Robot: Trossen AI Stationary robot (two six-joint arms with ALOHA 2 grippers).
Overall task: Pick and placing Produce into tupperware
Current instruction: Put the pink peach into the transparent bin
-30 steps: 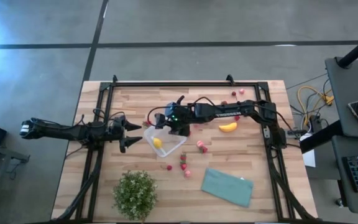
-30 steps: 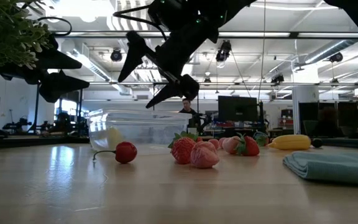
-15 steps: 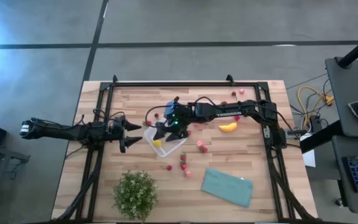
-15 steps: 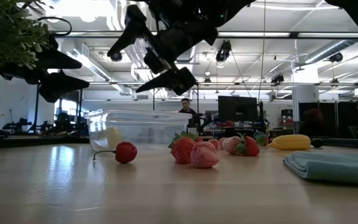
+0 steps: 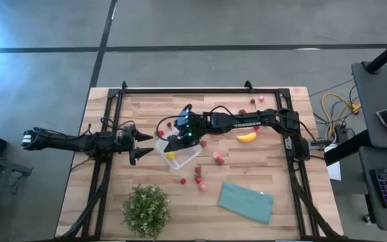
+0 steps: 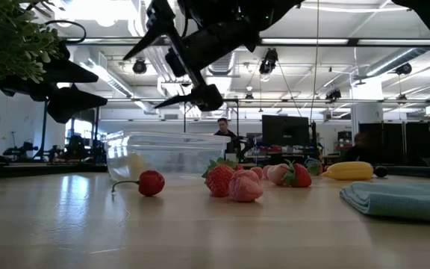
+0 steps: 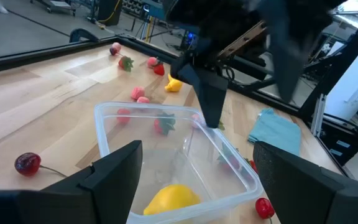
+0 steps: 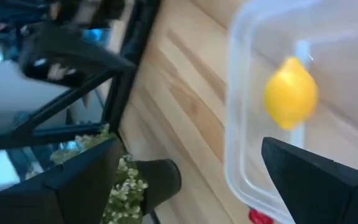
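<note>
The clear square tupperware point(image 5: 188, 156) sits on the table's middle left with the round yellow fruit point(image 5: 170, 155) lying on its floor. My right gripper point(image 5: 170, 140) hovers open and empty above the container's far left part; its wrist view looks down on the fruit point(image 8: 291, 93). My left gripper point(image 5: 142, 145) waits open just left of the tupperware point(image 7: 104, 124), well above the table. The banana point(image 5: 246, 138) lies to the right, and strawberries point(image 5: 218, 158) are scattered on the wood right of and nearer than the container.
A potted green plant point(image 5: 145, 210) stands near the near edge and a folded teal cloth point(image 5: 246, 202) lies near right. A red cherry with a stem point(image 6: 150, 182) rests in front of the container. More small fruits point(image 5: 254, 101) lie near the far edge.
My right gripper has risen and shifted a little toward the table's left over the tupperware, tipping as it went, and stayed open. The yellow fruit has kept its place in the container.
</note>
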